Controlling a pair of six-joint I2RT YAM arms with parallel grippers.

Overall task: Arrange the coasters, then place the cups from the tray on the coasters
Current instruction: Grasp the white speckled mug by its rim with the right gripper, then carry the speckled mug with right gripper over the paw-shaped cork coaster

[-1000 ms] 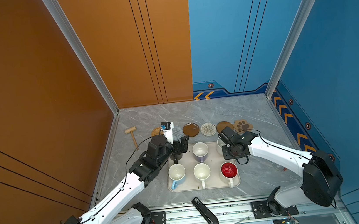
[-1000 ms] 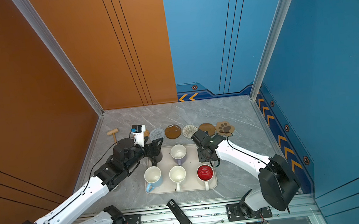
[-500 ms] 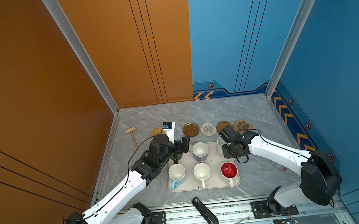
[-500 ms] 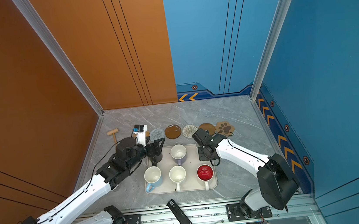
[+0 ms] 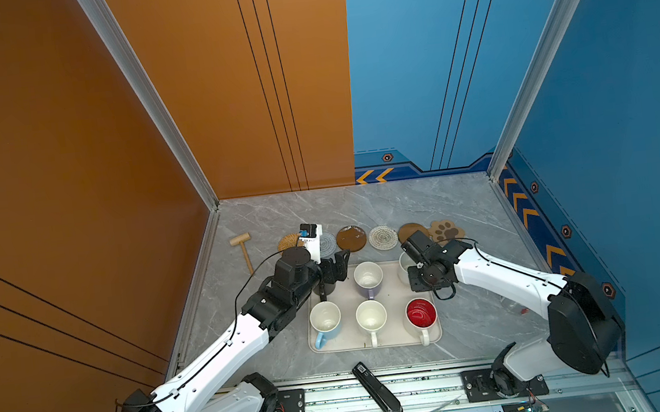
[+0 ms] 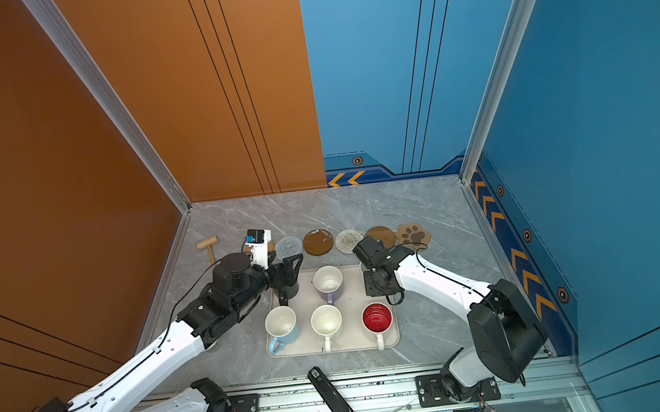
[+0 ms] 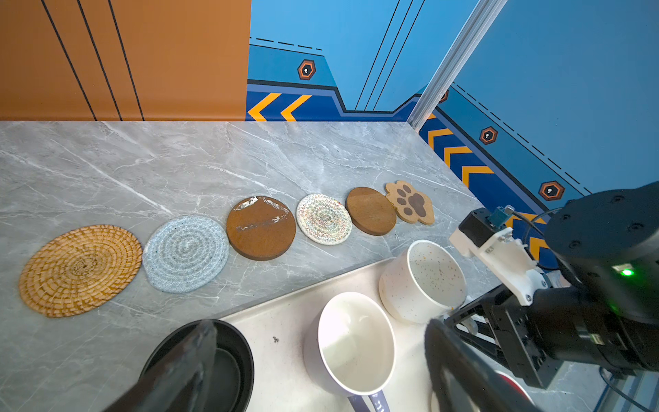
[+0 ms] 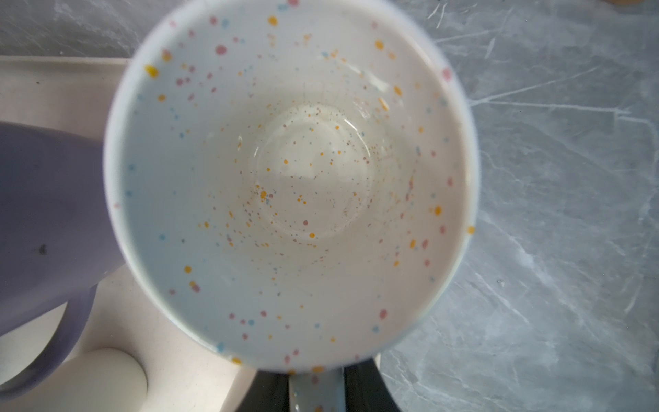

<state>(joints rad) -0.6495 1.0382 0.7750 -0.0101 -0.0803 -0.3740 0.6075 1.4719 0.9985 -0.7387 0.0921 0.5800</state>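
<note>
The left arm reaches in from the lower left, its gripper (image 5: 338, 265) released wide above the black cup (image 5: 328, 288) in the upper-left corner of the tray (image 5: 396, 340). The right arm bends in from the right, its gripper (image 8: 315, 394) grasping the handle of the speckled cup (image 8: 292, 178) at the tray's upper right. This gripper has narrowed over the last second. All six cups remain on the tray.

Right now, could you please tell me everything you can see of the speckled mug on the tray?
The speckled mug looks like glossy cream-white ceramic, flecked with orange, pink and blue dots inside and out. It is empty and upright on the far right corner of the tray, close beside the lavender mug. Its handle sits in the right gripper, whose jaws appear to clamp it from both sides.
</note>
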